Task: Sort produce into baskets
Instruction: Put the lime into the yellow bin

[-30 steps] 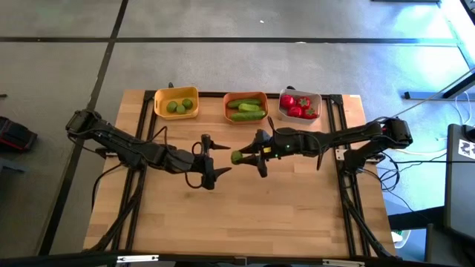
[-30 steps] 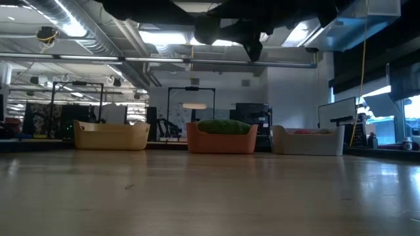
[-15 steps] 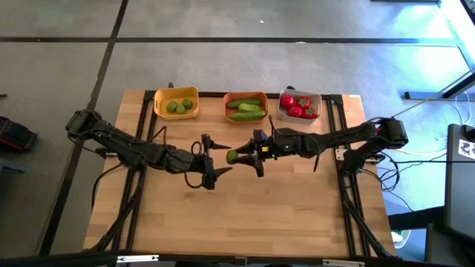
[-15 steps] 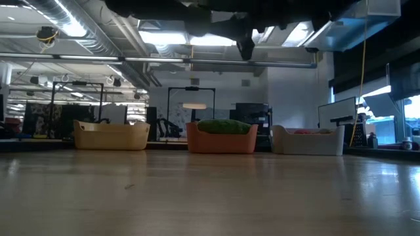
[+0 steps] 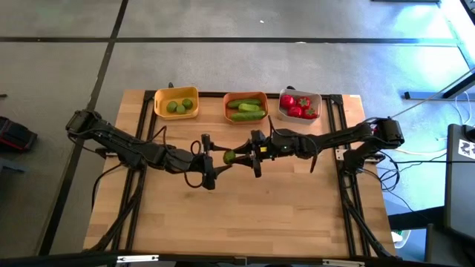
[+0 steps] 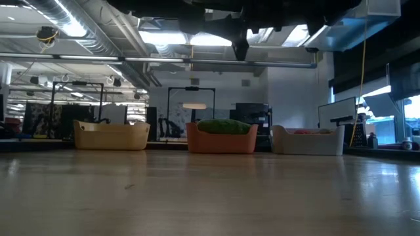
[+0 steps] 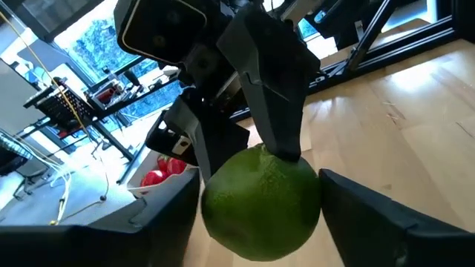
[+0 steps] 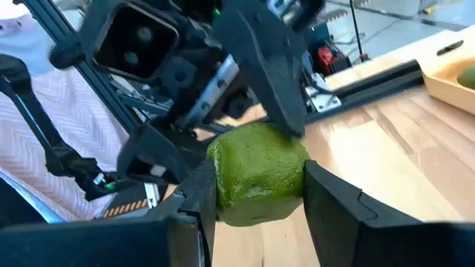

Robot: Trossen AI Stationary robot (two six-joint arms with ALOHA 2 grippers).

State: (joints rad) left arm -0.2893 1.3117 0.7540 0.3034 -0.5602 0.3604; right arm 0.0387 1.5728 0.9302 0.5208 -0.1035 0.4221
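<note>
Lime: mid-air over table centre, well short of yellow basket.
Right gripper: clamped on lime.
Left gripper: fingers flank lime, part-open, grip not confirmed.
Handover advice: left clamps squarely before right lets go; then carry to yellow basket.

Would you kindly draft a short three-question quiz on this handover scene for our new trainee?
1. True or false: the lime held above the table is gripped by the right gripper.
2. Which basket holds the tomatoes? A) yellow basket B) orange basket C) white basket
3. Fill in: the left gripper's fingers stand on either side of the ____.

Key:
1. True; the right gripper's fingers pinch it.
2. C.
3. lime; whether the left gripper has fully closed on it cannot be told.
</note>
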